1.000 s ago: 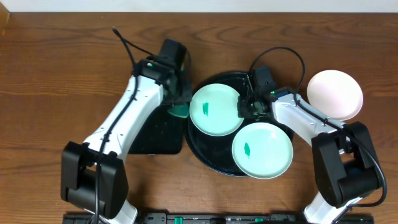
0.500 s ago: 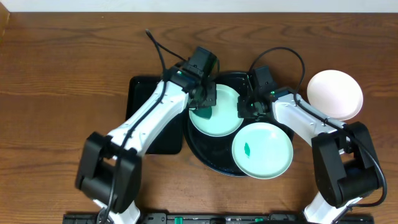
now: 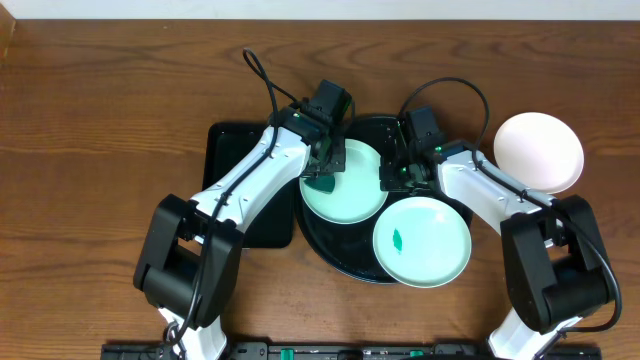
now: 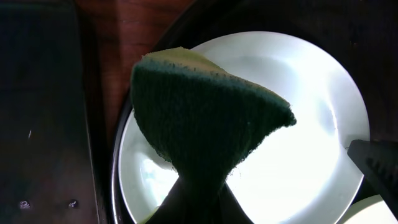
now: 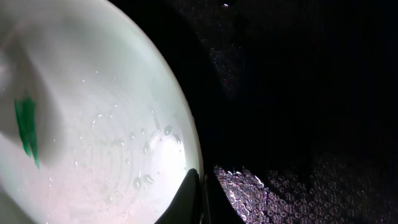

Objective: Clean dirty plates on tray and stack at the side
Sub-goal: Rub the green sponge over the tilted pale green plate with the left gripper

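Tray (image 3: 325, 248) first, the biggest thing out there: round, glossy black, raised rim, and it carried both mint plates, the far mint plate (image 3: 362, 195) toward the tray's back and the near mint plate (image 3: 430, 245) overlapping the tray's front rim. The white plate (image 3: 540, 152) sat off the tray altogether, well beyond its rim on the right arm's side, looking spotless. The danger, as I read it, was the far mint plate skating across that slick tray under the wipe. The right gripper (image 3: 392, 175) was planted at that plate's edge, toward the tray's middle, but whether it was clenched on the rim or merely touching, I could not tell. If it was only resting there, a firm push from the other side might have slid the plate into its neighbour. The left gripper (image 3: 325, 170) was clenched on the sponge (image 4: 205, 118), dark green, folded into a fan, over the far mint plate's tray-rim side. That plate shone pale and wet, beaded with droplets, and a small green smear (image 5: 26, 127) showed in the right wrist view. The near mint plate wore its own green mark, untouched.
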